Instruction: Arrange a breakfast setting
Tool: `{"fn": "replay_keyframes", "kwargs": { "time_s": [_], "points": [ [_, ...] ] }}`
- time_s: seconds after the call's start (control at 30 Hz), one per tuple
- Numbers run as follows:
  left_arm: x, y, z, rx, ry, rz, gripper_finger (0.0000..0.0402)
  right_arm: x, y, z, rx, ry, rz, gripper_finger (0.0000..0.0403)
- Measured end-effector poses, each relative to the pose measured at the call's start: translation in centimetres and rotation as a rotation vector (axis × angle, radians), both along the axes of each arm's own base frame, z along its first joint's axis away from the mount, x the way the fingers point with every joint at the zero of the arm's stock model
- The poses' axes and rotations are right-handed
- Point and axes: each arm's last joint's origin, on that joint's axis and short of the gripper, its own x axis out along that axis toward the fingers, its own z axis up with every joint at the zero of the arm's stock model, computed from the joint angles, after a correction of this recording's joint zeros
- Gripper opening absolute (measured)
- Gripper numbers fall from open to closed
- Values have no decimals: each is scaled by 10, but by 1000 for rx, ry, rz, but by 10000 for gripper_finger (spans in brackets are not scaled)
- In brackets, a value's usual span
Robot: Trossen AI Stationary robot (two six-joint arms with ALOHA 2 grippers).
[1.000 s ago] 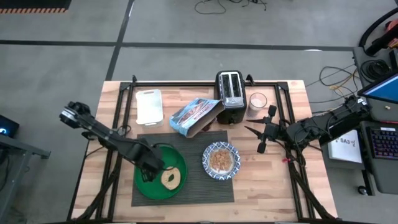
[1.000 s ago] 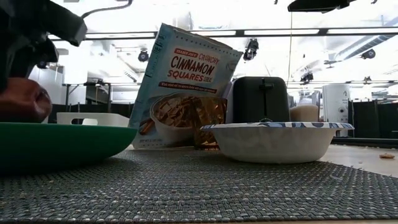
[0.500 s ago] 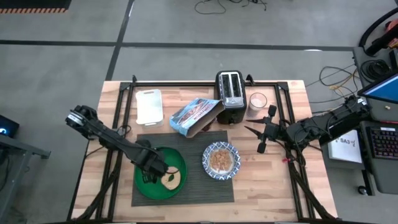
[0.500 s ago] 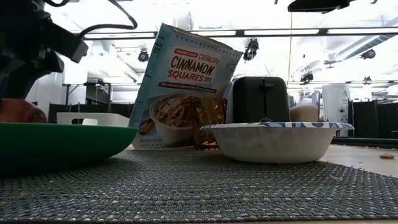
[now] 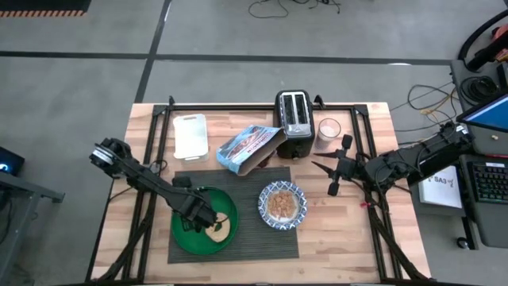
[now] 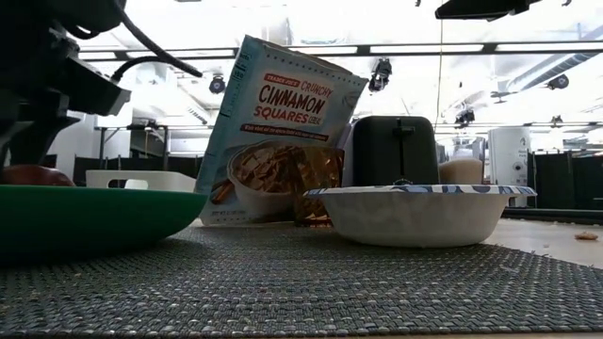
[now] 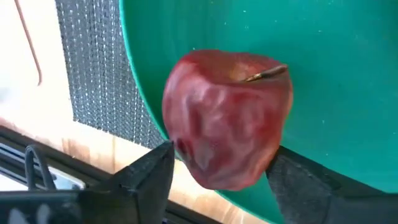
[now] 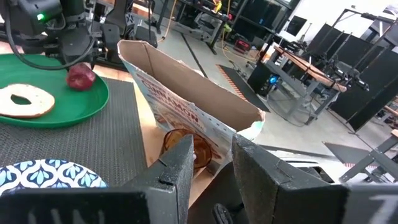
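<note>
A large green plate lies on the dark ribbed placemat and holds a bagel. My left gripper is low over the plate, opening around a red apple; the apple also shows in the right wrist view. A blue-and-white bowl of cereal sits on the mat to the right of the plate. My right gripper hangs open and empty over the table's right part. No spoon shows. My left gripper has the apple between its two opening fingers. The fingers come slanting down from the table's far left. The apple is stem-up, down at the plate's surface; whether it rests on the plate I cannot tell.
An open cereal box leans at the mat's far edge. A black toaster and a cup stand behind it. A white tray lies at the far left. Bare wood shows right of the mat.
My left gripper has gone down and a little toward the table's near right with the apple, and is now opening to let go of it. In the low view the apple has sunk from well above the plate's rim to just showing over it.
</note>
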Motion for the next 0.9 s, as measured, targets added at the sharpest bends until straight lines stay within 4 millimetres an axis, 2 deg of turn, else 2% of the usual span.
{"fn": "replay_keyframes", "kwargs": {
  "time_s": [0.2,0.57,0.77,0.9],
  "points": [
    [0,0,10,-21,-10,-56,258,0,0,0,19,-7,-7,102],
    [1,9,54,179,-198,-118,259,3,0,-1,67,-17,-18,102],
    [-5,16,72,282,-345,-135,259,21,4,6,36,20,-28,102],
    [-4,21,89,449,-592,-158,259,38,5,12,16,69,80,102]
  ]
}}
